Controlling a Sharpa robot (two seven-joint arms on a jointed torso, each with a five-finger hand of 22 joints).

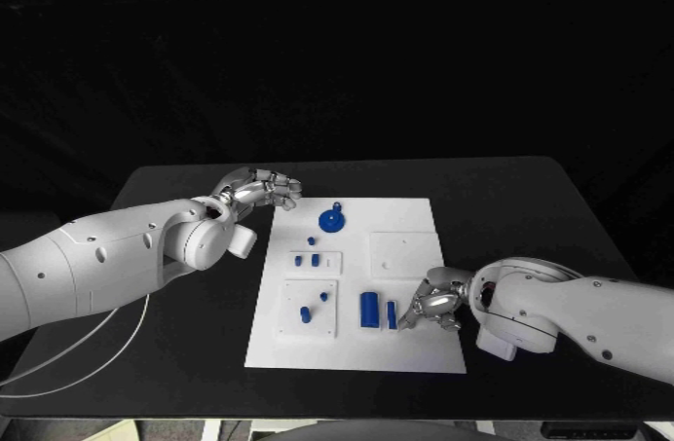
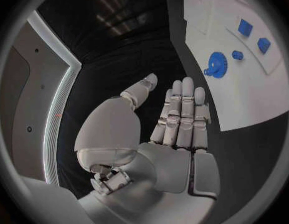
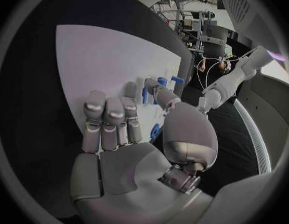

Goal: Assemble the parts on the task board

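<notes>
A white task board (image 1: 407,349) lies at the centre of the head view on a black table (image 1: 520,183). Near its lower middle stand 2 blue parts, a wide bar (image 1: 371,310) and a thin bar (image 1: 391,313), long axes running up and down the frame, side by side. The right hand (image 1: 437,303), lower right, sits just beside the thin bar, fingers partly curled; whether it touches is unclear, and it seems to hold nothing. The left hand (image 1: 261,189), upper left, hovers off the board with fingers straight and together, empty. A blue gear (image 1: 331,219) lies nearby. Likely risk: curled fingers nudging the thin bar sideways against its neighbour, spoiling a clean pinch.
</notes>
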